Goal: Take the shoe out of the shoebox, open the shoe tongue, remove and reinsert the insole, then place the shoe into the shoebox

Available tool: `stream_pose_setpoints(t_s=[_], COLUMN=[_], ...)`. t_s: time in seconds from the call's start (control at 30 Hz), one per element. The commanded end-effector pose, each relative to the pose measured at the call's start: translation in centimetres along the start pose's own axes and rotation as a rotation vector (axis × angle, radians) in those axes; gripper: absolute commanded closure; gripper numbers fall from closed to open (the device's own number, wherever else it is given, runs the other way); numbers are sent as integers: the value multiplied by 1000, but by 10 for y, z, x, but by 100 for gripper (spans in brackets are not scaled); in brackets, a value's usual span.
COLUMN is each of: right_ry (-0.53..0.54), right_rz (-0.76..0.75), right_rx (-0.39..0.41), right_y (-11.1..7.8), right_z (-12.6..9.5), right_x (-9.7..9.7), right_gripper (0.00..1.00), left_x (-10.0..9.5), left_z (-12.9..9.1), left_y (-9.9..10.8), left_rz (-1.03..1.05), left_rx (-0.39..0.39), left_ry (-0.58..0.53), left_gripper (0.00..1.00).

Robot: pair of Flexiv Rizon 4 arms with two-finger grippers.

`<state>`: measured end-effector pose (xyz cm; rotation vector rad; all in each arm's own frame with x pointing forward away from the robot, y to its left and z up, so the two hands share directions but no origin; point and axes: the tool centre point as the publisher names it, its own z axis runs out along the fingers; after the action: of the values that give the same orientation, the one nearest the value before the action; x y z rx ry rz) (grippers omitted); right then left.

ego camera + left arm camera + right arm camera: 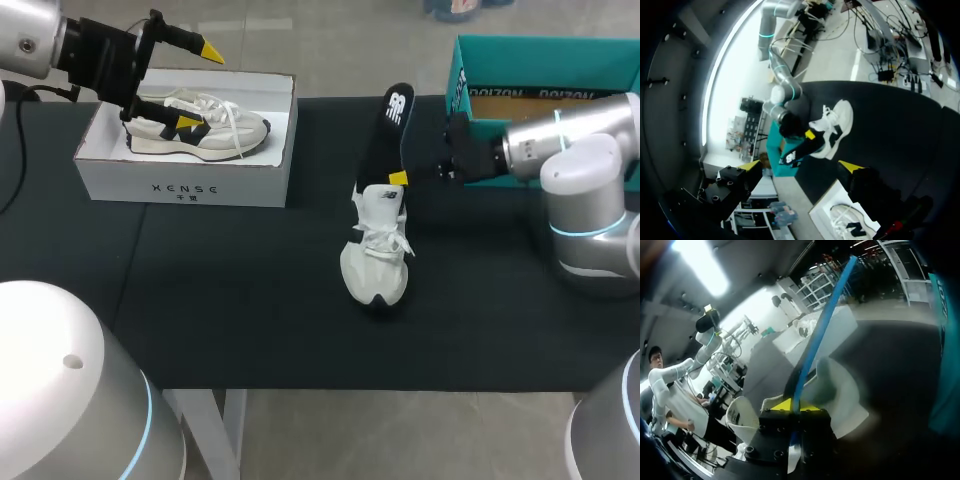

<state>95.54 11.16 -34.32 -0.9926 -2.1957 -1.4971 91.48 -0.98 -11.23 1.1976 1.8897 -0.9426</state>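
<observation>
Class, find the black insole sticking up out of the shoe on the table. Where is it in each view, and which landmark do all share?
Head view: the insole rises from the white shoe mid-table, pinched by the right gripper.
Left wrist view: far out ahead, the insole leans against the white shoe.
Right wrist view: edge-on, a blue-edged strip between its own fingers.
Shared landmark: the white shoe.

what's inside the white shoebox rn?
One white sneaker, lying on its side, in the white shoebox. The left gripper hangs over its heel end, fingers open. The floor beneath the shoe is covered, so unseen.
</observation>
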Motion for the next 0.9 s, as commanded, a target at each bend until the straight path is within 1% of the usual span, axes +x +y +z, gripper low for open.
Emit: stream_pose_setpoints(t_s=[0.03,0.17,0.23,0.27,0.3,0.33,0.5,0.53,0.63,0.73,0.8,0.9], right_ry=[-1,4,8,7,3,-2,-18,-27,-31,-32,-32,-32], right_rz=[10,24,28,32,33,31,4,-3,-9,-14,-6,5], right_rx=[17,24,24,23,21,21,13,6,1,8,15,20], right_y=[-10,-19,-20,-19,-18,-14,2,7,15,16,12,5], right_z=[5,8,8,7,6,5,0,-2,-4,-2,0,2], right_x=[0,4,4,3,2,0,-7,-6,-8,-9,-10,-11], right_gripper=[100,100,100,78,63,57,58,60,63,86,100,100], left_x=[0,0,0,0,0,0,0,0,0,0,0,0], left_z=[0,0,0,0,0,0,0,0,0,0,0,0], left_y=[-1,-1,-1,-1,-1,-1,-1,-1,-1,-1,-1,-1], left_rz=[0,0,0,0,0,0,0,0,0,0,0,0], left_rx=[-1,-1,-1,-1,-1,-1,-1,-1,-1,-1,-1,-1], left_ry=[3,3,3,3,3,3,3,3,3,3,3,3], left_gripper=[0,0,0,0,0,0,0,0,0,0,0,0])
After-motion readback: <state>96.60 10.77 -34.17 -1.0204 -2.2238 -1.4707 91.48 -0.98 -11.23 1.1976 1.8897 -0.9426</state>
